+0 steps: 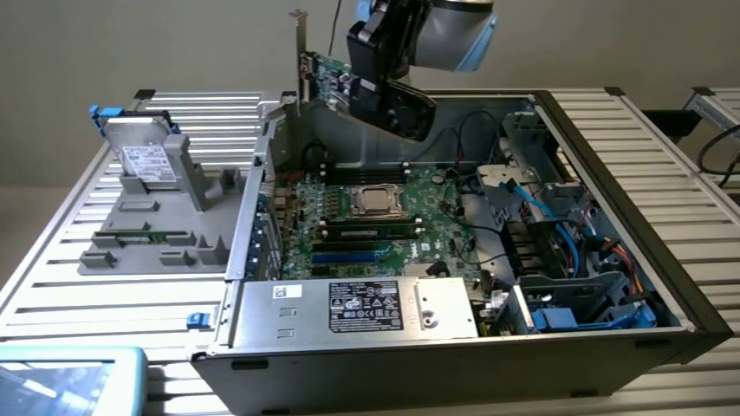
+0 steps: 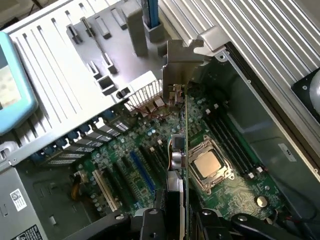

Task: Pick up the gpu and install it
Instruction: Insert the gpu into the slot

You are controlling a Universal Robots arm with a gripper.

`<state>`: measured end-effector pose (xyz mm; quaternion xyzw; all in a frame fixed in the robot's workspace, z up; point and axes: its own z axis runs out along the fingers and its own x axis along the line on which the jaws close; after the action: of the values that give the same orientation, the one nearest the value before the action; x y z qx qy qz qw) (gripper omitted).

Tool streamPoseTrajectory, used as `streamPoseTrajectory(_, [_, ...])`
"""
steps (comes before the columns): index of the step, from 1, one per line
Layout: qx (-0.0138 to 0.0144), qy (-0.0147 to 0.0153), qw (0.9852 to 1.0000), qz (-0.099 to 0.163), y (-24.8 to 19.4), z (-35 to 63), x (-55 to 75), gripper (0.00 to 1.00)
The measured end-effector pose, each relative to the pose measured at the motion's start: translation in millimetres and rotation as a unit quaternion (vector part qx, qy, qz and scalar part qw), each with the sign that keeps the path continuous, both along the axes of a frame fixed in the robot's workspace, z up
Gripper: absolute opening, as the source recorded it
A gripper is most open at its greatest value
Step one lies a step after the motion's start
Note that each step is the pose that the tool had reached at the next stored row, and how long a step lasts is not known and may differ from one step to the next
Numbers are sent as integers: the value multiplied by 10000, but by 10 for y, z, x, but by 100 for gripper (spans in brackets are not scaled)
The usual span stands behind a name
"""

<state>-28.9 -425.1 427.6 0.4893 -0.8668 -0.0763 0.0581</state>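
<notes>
Above the far rear corner of the open computer case (image 1: 647, 251), the robot's gripper (image 2: 177, 225) holds the gpu (image 1: 329, 80) clear of everything inside. The card stands on edge. Its long axis runs toward the case's rear wall, and its silver bracket (image 2: 181, 62) leads at that end and sticks up past the rim. The jaws are part-way closed and pinch the card by its two flat faces near the middle of its length. It touches nothing else.

The motherboard (image 1: 399, 247) lies flat on the case floor, well below. Its expansion slots, among them a blue slot (image 1: 347, 257), sit between the processor socket (image 1: 376, 201) and the power supply (image 1: 359, 308). From the card, the slots lie downward and toward the power-supply edge, and they appear to run roughly parallel to the card's length.
</notes>
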Motion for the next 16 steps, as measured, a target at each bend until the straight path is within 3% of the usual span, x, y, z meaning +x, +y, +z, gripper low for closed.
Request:
streamPoseTrajectory(5, [7,0,9989,460,0,0,0,28])
streamPoseTrajectory(9, [8,1,9967,818,0,-1,0,28])
streamPoseTrajectory(13, [8,-6,9929,1185,0,-3,0,28])
streamPoseTrajectory(16, [4,-30,9894,1453,0,-10,0,28])
